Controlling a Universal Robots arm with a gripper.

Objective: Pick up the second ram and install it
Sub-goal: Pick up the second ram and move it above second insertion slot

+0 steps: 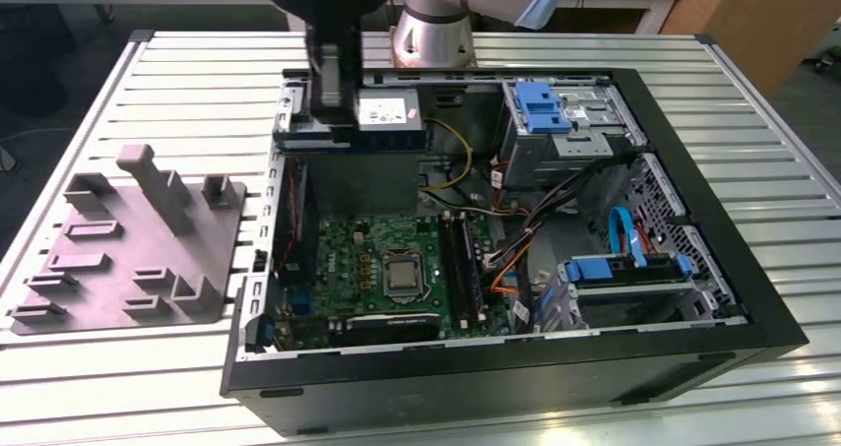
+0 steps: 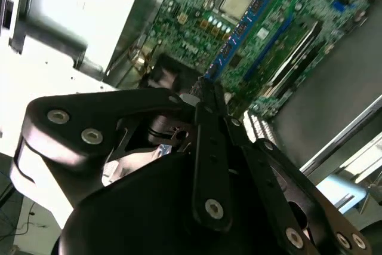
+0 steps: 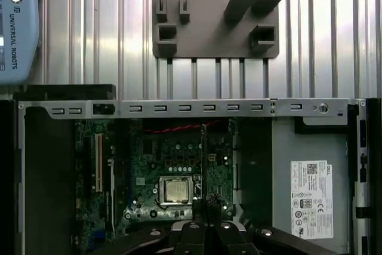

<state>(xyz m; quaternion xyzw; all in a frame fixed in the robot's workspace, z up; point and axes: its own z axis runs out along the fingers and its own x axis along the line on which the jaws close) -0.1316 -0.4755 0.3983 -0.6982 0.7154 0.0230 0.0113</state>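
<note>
Second ram (image 3: 203, 159) is off the grey fixture (image 1: 125, 259) and clamped edge-on in your gripper (image 3: 203, 224), hanging over the motherboard (image 3: 173, 153). Pick looks done; seating it in a slot is left.

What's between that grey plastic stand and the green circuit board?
In the first wrist view, a bare strip of slatted table and the case's metal side rail lie between the grey fixture and the motherboard.

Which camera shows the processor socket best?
The first wrist view: the processor socket faces the camera squarely, unobstructed. The second wrist view shows it slanted, beyond the claw; the exterior view shows it from afar, inside the case.
</note>
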